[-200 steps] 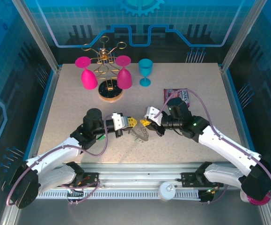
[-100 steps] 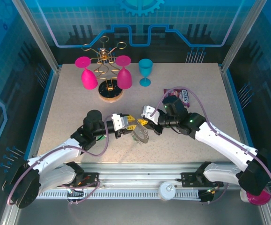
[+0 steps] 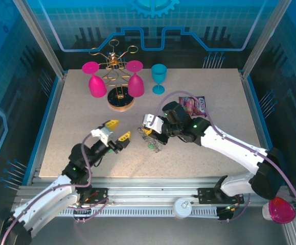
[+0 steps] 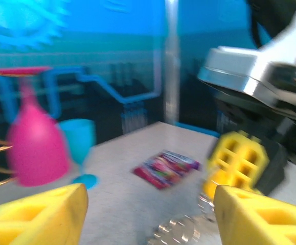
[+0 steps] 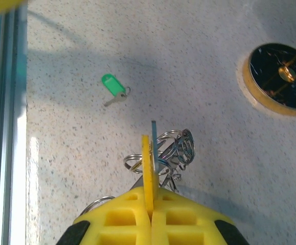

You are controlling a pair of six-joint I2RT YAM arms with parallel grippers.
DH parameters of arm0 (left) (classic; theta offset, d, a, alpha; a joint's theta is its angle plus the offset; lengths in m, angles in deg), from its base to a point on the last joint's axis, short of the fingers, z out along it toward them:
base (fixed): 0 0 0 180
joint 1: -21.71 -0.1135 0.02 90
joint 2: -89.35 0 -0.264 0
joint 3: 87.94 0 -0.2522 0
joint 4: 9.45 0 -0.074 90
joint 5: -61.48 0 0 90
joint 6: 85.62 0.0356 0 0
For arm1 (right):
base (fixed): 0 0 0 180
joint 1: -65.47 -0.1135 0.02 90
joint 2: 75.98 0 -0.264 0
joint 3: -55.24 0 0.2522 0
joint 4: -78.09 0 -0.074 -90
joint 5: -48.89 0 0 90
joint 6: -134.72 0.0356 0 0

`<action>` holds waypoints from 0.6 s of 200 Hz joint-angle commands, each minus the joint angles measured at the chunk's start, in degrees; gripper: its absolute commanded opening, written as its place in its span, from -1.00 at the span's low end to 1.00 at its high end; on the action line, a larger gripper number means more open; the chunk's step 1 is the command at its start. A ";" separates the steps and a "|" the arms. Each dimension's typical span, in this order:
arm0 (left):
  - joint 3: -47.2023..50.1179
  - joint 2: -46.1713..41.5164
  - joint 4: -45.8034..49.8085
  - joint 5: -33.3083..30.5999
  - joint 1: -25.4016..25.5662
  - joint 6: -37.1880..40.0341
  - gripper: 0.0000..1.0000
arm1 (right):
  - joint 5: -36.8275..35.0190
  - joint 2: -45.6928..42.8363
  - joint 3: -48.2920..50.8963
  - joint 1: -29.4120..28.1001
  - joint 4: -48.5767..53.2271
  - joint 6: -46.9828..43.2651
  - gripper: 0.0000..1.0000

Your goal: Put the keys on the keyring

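The keyring (image 3: 154,141) sits near the middle of the counter (image 3: 214,84), a bunch of silvery wire loops right at the tip of the right gripper (image 3: 149,131). In the right wrist view the loops (image 5: 174,148) fan out just past the fingertips, toward 1 o'clock. The right gripper (image 5: 150,200) is pressed closed on a thin yellow-orange key (image 5: 146,163) seen edge-on, with a blue sliver beside it. I cannot tell whether the pads pinch the ring wire as well.

A green key (image 5: 112,86) lies flat on the counter, apart from the bunch at its 10 o'clock in that view, touching neither gripper.

In the top view the left gripper (image 3: 118,129) is at 9 o'clock from the keyring, near but clear of it. Its yellow fingers (image 3: 111,123) are spread wide and hold nothing. Its own camera looks between the two parted fingers (image 4: 40,219) toward the keyring (image 4: 178,232) and the right gripper (image 4: 240,158); the picture is blurred.

Farther out in the top view, a wire glass rack on a round wooden base (image 3: 121,104) stands at 11 o'clock from the keyring, with two pink glasses (image 3: 94,84) hung upside down on it. A teal glass (image 3: 159,77) stands upright at 12 o'clock, just beside the rack. A printed packet (image 3: 192,105) lies flat at 1 o'clock, behind the right arm.
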 commanded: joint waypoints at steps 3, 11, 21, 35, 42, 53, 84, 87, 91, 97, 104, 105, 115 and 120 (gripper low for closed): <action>-0.30 -10.07 11.21 -28.43 -0.46 -14.79 0.56 | 2.04 4.53 -6.69 -2.53 -5.47 1.69 -1.00; -1.15 -13.03 16.21 -32.22 -0.73 -16.88 0.56 | 2.76 6.04 -7.91 -3.22 -7.04 2.64 -1.00; -1.82 -15.70 20.67 -34.46 -1.19 -18.63 0.56 | 3.60 7.38 -8.38 -3.54 -9.86 4.99 -1.00; -2.46 -17.90 25.55 -36.02 -1.66 -22.11 0.56 | 4.68 9.08 -7.22 -3.40 -14.37 9.14 -1.00; -2.74 -18.30 27.59 -36.59 -1.78 -24.48 0.56 | 5.28 10.12 -6.00 -3.11 -16.43 10.87 -1.00; -2.92 -18.16 29.41 -36.28 -1.93 -26.99 0.54 | 5.83 11.58 -3.73 -2.16 -19.56 13.68 -1.00; -2.10 -15.17 30.06 -34.88 -1.95 -32.92 0.54 | 2.92 14.41 2.53 -0.40 -23.11 13.82 -1.00; -2.15 -14.77 30.07 -34.91 -1.95 -33.47 0.54 | 2.55 14.56 3.06 -0.15 -23.04 13.46 -1.00; -2.13 -14.17 29.99 -34.77 -1.96 -34.09 0.54 | 2.05 14.59 3.77 0.25 -22.83 12.95 -1.00; -2.24 -13.28 29.98 -34.48 -1.95 -34.74 0.53 | 1.12 14.60 4.85 0.75 -22.21 11.82 -1.00; -2.34 -12.11 29.89 -34.00 -1.95 -35.37 0.53 | 0.22 14.43 5.95 1.52 -21.45 10.55 -1.00; -2.34 -11.94 29.89 -33.98 -1.95 -35.45 0.53 | 0.18 14.38 6.12 1.65 -21.36 10.33 -1.00; -2.67 -10.13 29.87 -33.69 -1.97 -36.24 0.53 | -0.65 13.90 7.54 2.96 -19.67 8.38 -1.00; -2.91 -9.24 29.96 -33.55 -1.96 -36.51 0.53 | -1.32 13.67 8.29 3.48 -18.76 7.24 -1.00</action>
